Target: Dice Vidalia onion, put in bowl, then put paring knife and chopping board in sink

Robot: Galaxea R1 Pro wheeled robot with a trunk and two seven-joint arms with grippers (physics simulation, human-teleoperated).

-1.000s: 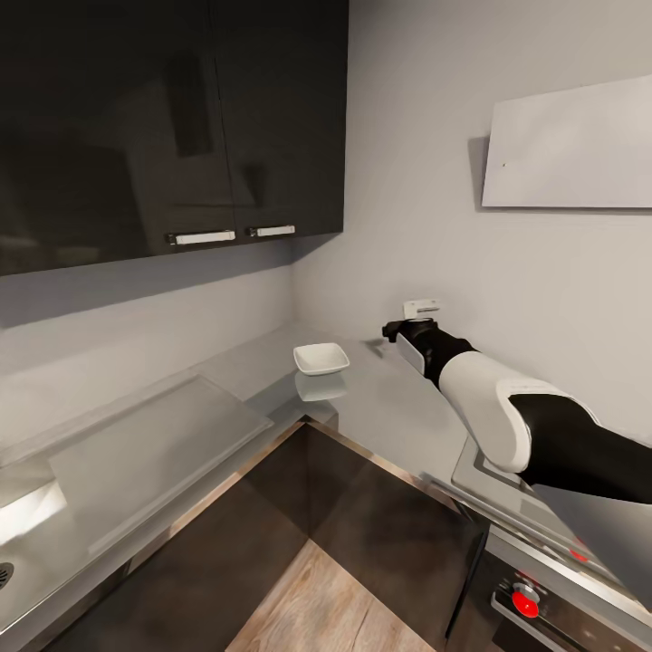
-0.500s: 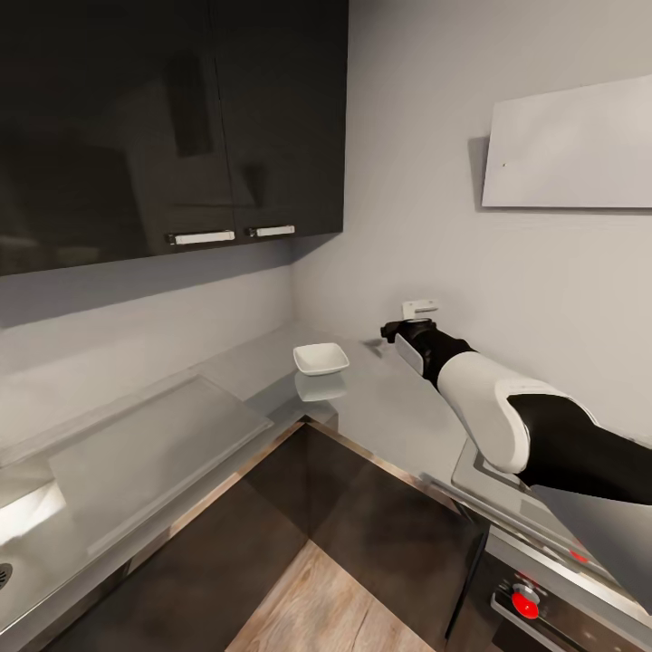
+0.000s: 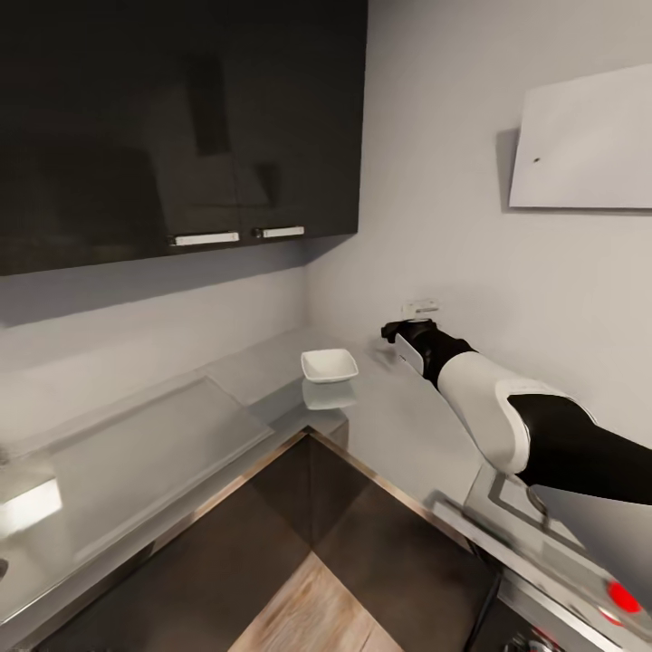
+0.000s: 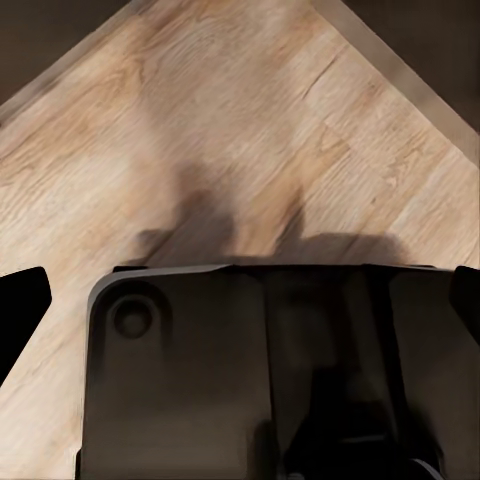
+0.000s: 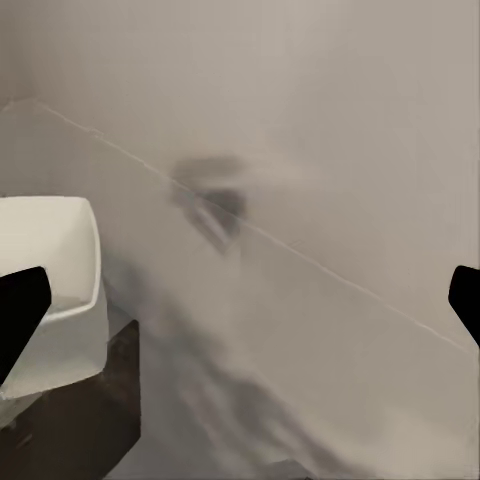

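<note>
One bowl (image 3: 329, 365) on countertop (image 3: 398, 426).

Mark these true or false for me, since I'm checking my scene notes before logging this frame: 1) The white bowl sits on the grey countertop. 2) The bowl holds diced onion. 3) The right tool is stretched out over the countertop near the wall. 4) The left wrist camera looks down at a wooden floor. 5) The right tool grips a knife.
1) True: the bowl rests on the countertop, in the corner.
2) False: the bowl looks empty.
3) True: the right tool reaches out above the countertop, close to the wall.
4) True: the wooden floor lies below that camera.
5) False: the right wrist view shows the fingertips wide apart with nothing between them.
</note>
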